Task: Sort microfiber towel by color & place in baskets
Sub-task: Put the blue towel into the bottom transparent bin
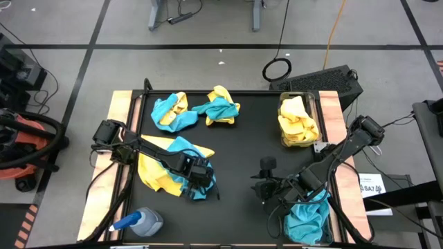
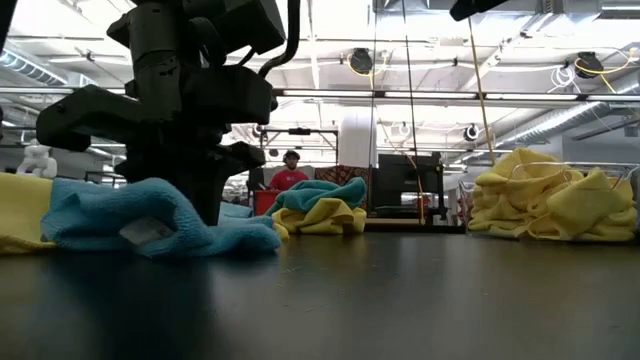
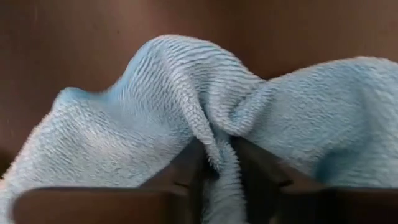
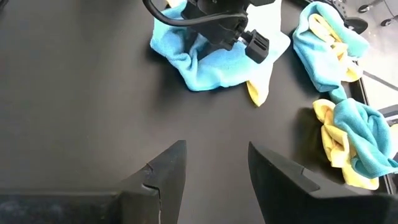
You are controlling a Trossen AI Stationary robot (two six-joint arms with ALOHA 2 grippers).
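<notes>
Clearly, the left gripper (image 1: 201, 178) is seen pressed down into a teal towel (image 1: 185, 149) that lies over a yellow towel (image 1: 156, 173) near the bench's front left part; in the left wrist view its two fingers (image 3: 186, 177) are drawn nearly together, with a ridge of the teal cloth (image 3: 205, 118) pinched between them. The right gripper (image 1: 266, 183) is held high over bare bench (image 1: 242, 145) toward the front right, its fingers (image 4: 168, 171) standing partly apart with nothing between them. Two mixed heaps of teal and yellow cloth are laid along the back edge, one (image 1: 171, 111) toward the left corner and one (image 1: 220, 107) just beside it toward the middle. A clear basket (image 1: 285, 99) holding yellow towels is set at the back right corner, and a second one (image 1: 296, 238) with teal towels is placed at the front right corner, partly covered by the right arm. A spray bottle (image 1: 138, 223) is laid on its side at the front left corner. The pinch itself is shown only by the left wrist view; from above it is hidden by the gripper's body. The low view alone shows a white tag (image 2: 145, 232) on the teal towel at the bench surface, and a person (image 2: 290, 172) in red far behind the bench. The right wrist view gives the left gripper (image 4: 214, 22) from across the bench, planted in the teal cloth.
</notes>
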